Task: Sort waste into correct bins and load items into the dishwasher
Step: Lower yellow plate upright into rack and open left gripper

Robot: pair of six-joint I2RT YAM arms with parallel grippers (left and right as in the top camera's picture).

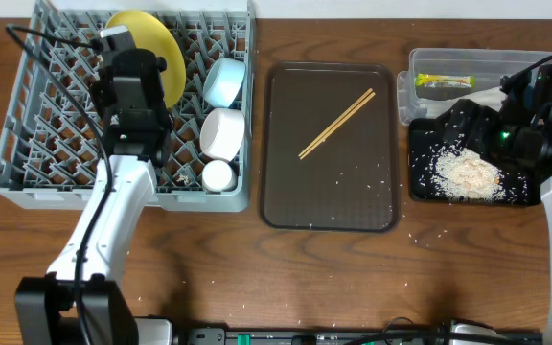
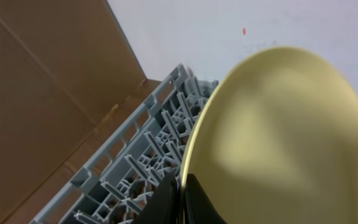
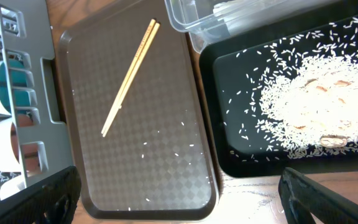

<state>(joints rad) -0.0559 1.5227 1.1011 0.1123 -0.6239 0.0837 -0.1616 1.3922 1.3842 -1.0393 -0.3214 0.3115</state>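
Fingers (image 2: pixel 199 202) of the left pincer (image 2: pixel 180 194) sit clenched on the near rim of the yellow plate (image 2: pixel 278 143), one dark pad on each face with almost no gap between them. The plate stands on edge, leaning slightly, at the far side of the grey dish rack (image 1: pixel 27 144), which fills the left of the worktop (image 1: pixel 353 278).

Down the rack's right side lie the light blue bowl (image 1: pixel 225 81), farthest, then the white bowl (image 1: pixel 223 132), then the small white cup (image 1: pixel 218 175), nearest.

The right pincer (image 3: pixel 179 180) is spread wide and released, grasping nothing. It hangs over the black tray (image 3: pixel 229 112), and whether it touches it I cannot tell.

The wooden chopsticks (image 1: pixel 336 124) lie side by side, slantwise, on the far half of the serving tray, with a few stray grains nearby. Rice scraps (image 1: pixel 468 174) are heaped in the black tray at the right. Just beyond it, the clear tub (image 1: pixel 420 105) holds the green-yellow wrapper (image 1: pixel 446 81).
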